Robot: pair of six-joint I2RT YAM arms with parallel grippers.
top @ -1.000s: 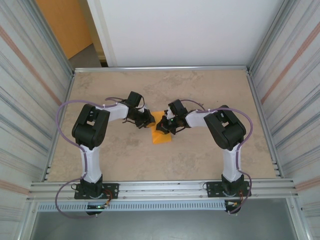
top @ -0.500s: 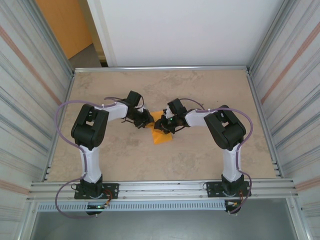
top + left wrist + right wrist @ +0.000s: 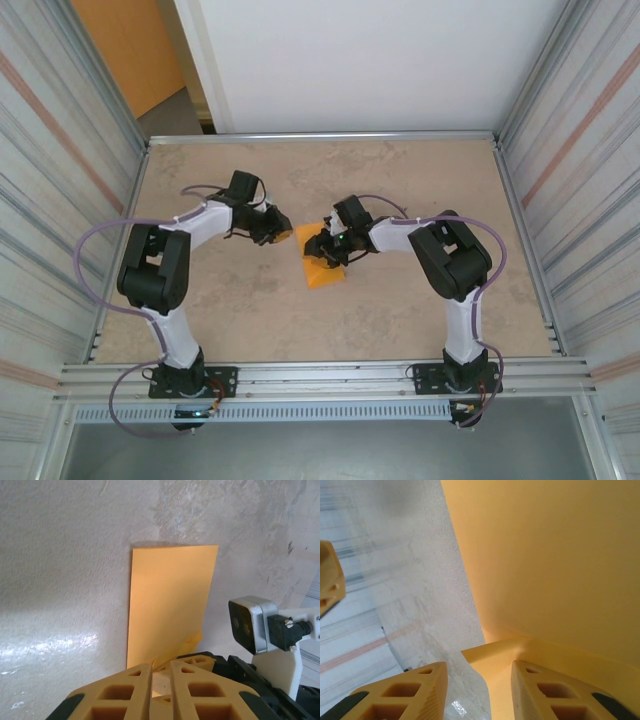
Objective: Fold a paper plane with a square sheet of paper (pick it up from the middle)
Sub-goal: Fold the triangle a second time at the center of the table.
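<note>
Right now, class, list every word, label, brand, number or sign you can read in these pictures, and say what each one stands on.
None: there is no readable text anywhere. The orange paper is blank, and the table and the left tool carry no print.

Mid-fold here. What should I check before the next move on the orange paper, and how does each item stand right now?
1. The folded bright-orange sheet of paper lies flat on the beige table: ok, apart from one small lifted flap.
2. The right gripper is open: ok, there is a clear gap between its fingers.
3. The right gripper is clear of the paper: not ok, paper shows in that gap.
4. Whether the left gripper is open or shut: cannot tell, only a narrow slit shows.
5. The grippers are apart from each other: ok in the top view.
</note>
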